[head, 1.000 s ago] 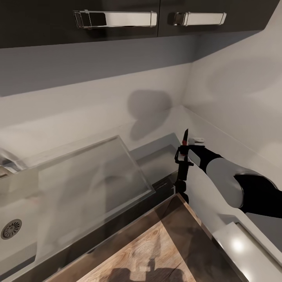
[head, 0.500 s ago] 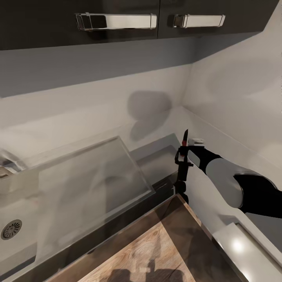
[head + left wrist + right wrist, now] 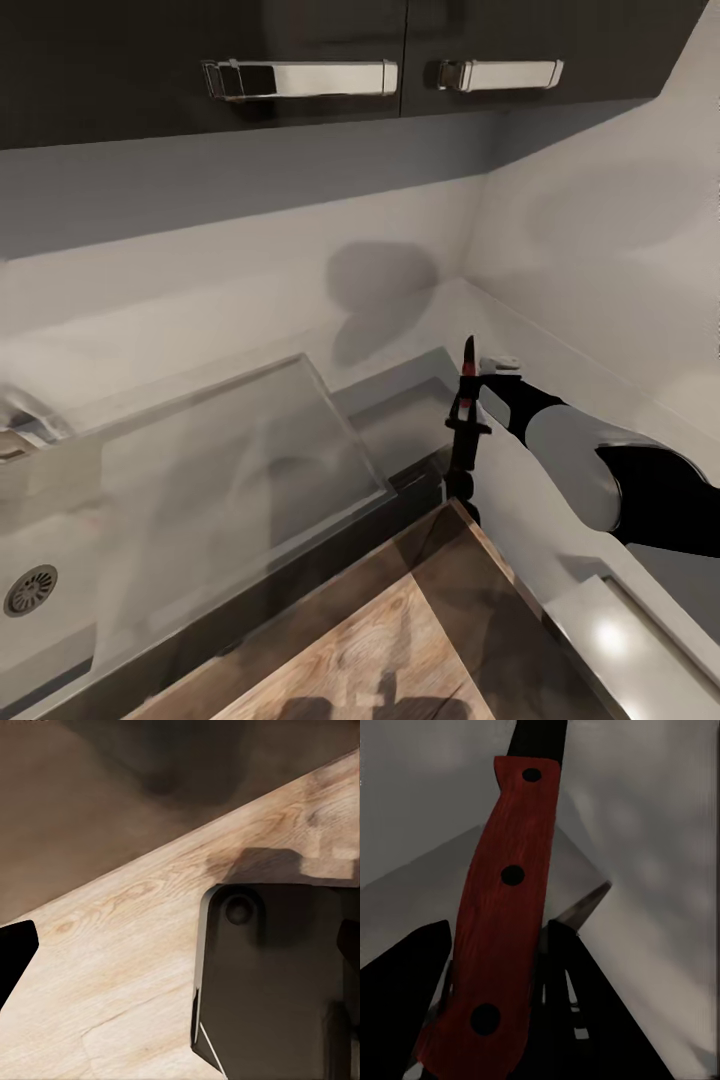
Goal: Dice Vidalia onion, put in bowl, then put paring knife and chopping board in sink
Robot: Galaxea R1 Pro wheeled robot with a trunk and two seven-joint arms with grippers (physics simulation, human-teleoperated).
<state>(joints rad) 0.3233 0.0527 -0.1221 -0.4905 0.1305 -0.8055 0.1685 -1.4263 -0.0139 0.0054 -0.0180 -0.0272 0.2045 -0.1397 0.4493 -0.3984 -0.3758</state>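
Note:
My right gripper [image 3: 464, 425] is shut on the paring knife [image 3: 467, 380] and holds it upright, with the dark blade pointing up, above the grey countertop [image 3: 410, 405] near the corner of the walls. Up close, the red handle [image 3: 499, 922] with three dark rivets sits between the black fingers [image 3: 412, 990]. The sink [image 3: 60, 560], with its round drain [image 3: 30, 590], lies at the left, and its flat drainboard [image 3: 240, 470] stretches toward the knife. My left gripper [image 3: 184, 952] hangs open over the wooden floor. The onion, chopping board and bowl are out of view.
Dark wall cabinets with chrome handles [image 3: 300, 78] hang above the counter. White walls meet in a corner [image 3: 470, 270] behind the knife. Wooden floor [image 3: 400, 640] lies below the counter's front edge. A white surface [image 3: 610, 630] sits at the lower right, and my dark base [image 3: 277, 967] stands beside the left gripper.
The head camera has tilted up slightly, so the cabinets sit lower in the picture. The right gripper and knife have shifted a little to the left, with the grip unchanged.

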